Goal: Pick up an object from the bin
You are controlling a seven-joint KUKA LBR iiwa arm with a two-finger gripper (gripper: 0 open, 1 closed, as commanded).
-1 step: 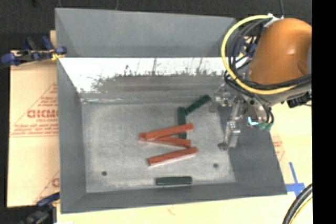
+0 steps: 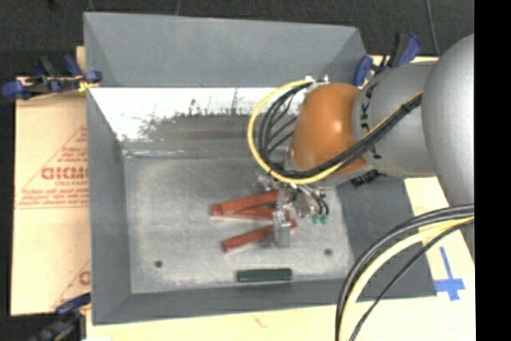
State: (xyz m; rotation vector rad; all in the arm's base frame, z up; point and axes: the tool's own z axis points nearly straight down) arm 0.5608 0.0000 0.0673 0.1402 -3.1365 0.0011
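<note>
Low down, the claw (image 2: 282, 229) hangs over two red-brown bars (image 2: 243, 208) running out from under it; spread or pressed together, I cannot tell.

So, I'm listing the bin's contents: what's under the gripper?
The gripper sits over the right ends of two reddish-brown strips; whether they join there is hidden by it. A dark bar lies apart, uncovered.

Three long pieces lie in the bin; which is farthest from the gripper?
The dark bar by the wall at the view's bottom, lying alone; the upper reddish stick and lower reddish stick both end beside the gripper.
</note>
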